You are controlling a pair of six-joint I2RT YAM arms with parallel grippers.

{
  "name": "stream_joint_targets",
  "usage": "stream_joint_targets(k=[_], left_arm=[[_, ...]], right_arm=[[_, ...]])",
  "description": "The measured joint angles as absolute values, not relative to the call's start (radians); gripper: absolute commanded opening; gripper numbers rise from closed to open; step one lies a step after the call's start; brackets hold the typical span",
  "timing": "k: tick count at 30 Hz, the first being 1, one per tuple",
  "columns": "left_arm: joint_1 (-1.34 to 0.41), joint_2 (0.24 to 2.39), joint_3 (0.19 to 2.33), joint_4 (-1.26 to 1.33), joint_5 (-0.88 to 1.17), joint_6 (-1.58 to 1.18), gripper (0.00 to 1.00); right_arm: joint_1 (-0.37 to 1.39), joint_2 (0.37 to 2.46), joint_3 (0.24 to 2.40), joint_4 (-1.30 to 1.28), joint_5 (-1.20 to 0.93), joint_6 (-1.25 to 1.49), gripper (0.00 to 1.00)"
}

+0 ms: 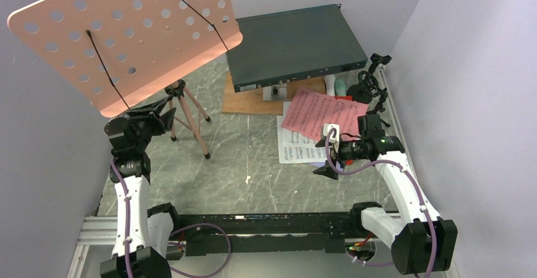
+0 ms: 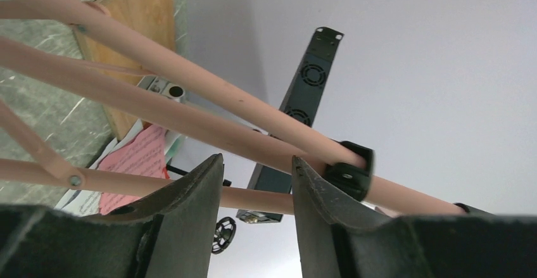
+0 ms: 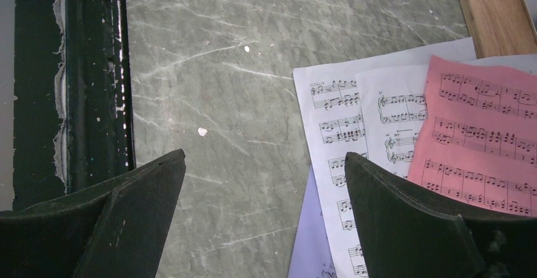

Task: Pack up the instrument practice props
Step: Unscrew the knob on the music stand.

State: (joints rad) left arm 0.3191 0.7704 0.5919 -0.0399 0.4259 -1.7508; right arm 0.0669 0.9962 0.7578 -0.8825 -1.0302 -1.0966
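Salmon-pink metal fills the far left, where the perforated tripod music stand (image 1: pixel 126 37) stands on the grey-green marbled table (image 1: pixel 253 176), its desk tilted and its legs spread. Our left gripper (image 2: pixel 256 176) sits just beside those legs, below the desk. In the left wrist view its two dark fingers are parted by a narrow gap, one pink tube runs crosswise beyond them, and a black collar (image 2: pixel 348 173) sits on another tube, so this claw is released and grasps nothing. Our right gripper (image 3: pixel 265 157) hangs over bare table with its jaws spread wide, also empty. Its far finger is over the near edge of the loose sheet-music pages (image 3: pixel 342 132). These white sheets lie flat on the right of the table, with a red page (image 3: pixel 481 139) on top of them and a lavender page (image 3: pixel 307 240) peeking out beneath. Behind them a dark grey flat rack-mount box (image 1: pixel 294 44) is held up above a wooden board (image 1: pixel 247 101). At the far right, near the wall, we see the small black round-based mic stand (image 1: pixel 367 91), with small white and mint tubes (image 1: pixel 335 87) just beside it, in front of the box.
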Motion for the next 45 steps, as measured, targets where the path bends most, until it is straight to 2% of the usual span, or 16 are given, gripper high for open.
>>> stream_joint_targets(k=[12, 19, 25, 28, 36, 39, 42, 45], left_arm=[[0.325, 0.781, 0.538, 0.018, 0.487, -1.652, 0.45], [0.353, 0.771, 0.571, -0.082, 0.529, -1.304, 0.40], [0.354, 0.729, 0.674, -0.223, 0.564, -0.907, 0.51], [0.354, 0.694, 0.664, -0.222, 0.582, -0.797, 0.52], [0.354, 0.659, 0.412, 0.097, 0.607, -0.746, 0.54], [0.354, 0.659, 0.326, 0.306, 0.605, -0.743, 0.57], [0.354, 0.659, 0.219, 0.589, 0.584, -0.724, 0.67], [0.354, 0.665, 0.102, 0.819, 0.537, -0.694, 0.68]], right_arm=[[0.067, 1.002, 0.758, -0.883, -1.030, -1.097, 1.00], [0.067, 1.002, 0.758, -0.883, -1.030, -1.097, 1.00], [0.067, 1.007, 0.758, -0.883, -1.030, -1.097, 1.00], [0.067, 1.014, 0.758, -0.883, -1.030, -1.097, 1.00], [0.067, 1.016, 0.758, -0.883, -1.030, -1.097, 1.00], [0.067, 1.019, 0.758, -0.883, -1.030, -1.097, 1.00], [0.067, 1.024, 0.758, -0.883, -1.030, -1.098, 1.00], [0.067, 1.029, 0.758, -0.883, -1.030, -1.100, 1.00]])
